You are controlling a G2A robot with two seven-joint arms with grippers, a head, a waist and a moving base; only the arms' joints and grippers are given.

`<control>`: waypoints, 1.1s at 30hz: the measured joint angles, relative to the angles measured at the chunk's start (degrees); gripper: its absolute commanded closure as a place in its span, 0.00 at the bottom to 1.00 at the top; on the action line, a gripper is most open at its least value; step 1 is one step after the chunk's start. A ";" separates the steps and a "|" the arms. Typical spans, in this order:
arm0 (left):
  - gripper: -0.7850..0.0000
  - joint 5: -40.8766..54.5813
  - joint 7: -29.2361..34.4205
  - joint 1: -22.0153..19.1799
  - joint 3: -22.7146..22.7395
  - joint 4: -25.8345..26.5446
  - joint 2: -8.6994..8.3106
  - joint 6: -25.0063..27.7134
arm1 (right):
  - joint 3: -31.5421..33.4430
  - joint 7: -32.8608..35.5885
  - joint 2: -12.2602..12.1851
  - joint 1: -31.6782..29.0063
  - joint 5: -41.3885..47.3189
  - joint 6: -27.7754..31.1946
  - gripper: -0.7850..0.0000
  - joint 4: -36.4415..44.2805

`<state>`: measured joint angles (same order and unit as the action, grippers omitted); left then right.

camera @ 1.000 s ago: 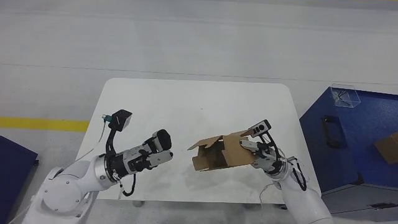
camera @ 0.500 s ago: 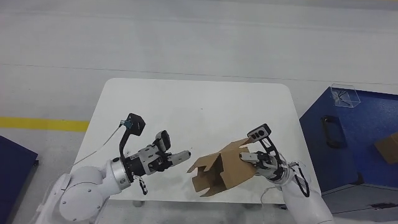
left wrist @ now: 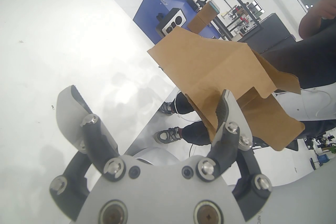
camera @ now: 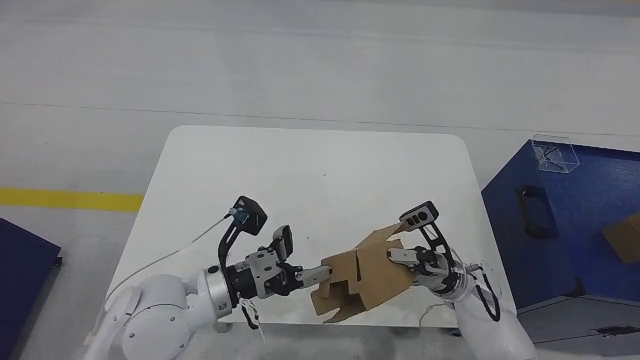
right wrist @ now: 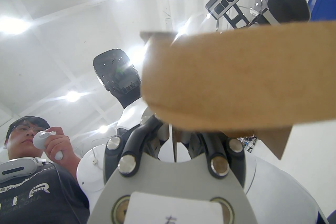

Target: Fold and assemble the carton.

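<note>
Over the near edge of the white table, the half-folded carton hangs in the air, right gripper pinched tight on a flap, left gripper spread wide with one finger against the cardboard.

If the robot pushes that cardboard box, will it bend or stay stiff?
Probably bends: the carton is thin creased cardboard with loose flaps sticking out. It seems light, since the right gripper holds it in the air by one panel. A push from the open left gripper would likely fold a flap, not break it.
</note>
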<state>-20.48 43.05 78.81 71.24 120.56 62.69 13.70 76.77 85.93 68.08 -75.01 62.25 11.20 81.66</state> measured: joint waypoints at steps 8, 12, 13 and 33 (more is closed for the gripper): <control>0.00 -1.17 0.45 -1.05 -1.79 -0.69 0.02 -0.36 | 0.20 -0.28 -0.02 -0.09 -0.48 -0.38 1.00 0.50; 0.00 -1.02 0.55 -1.52 -2.08 -1.16 0.00 -0.39 | -0.02 -0.41 0.04 -0.32 -0.39 -0.56 1.00 0.94; 0.00 -0.99 0.54 -1.60 -2.09 -1.31 -0.01 -0.36 | -0.09 -0.43 0.06 -0.34 -0.35 -0.64 1.00 0.97; 0.00 -0.56 -1.37 -1.02 -0.90 0.27 -0.43 1.09 | 0.63 -2.35 0.16 0.07 1.95 -3.44 1.00 0.97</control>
<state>-21.04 41.68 77.79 70.34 120.83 62.26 14.79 77.40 83.58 68.24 -74.93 64.20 7.76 82.63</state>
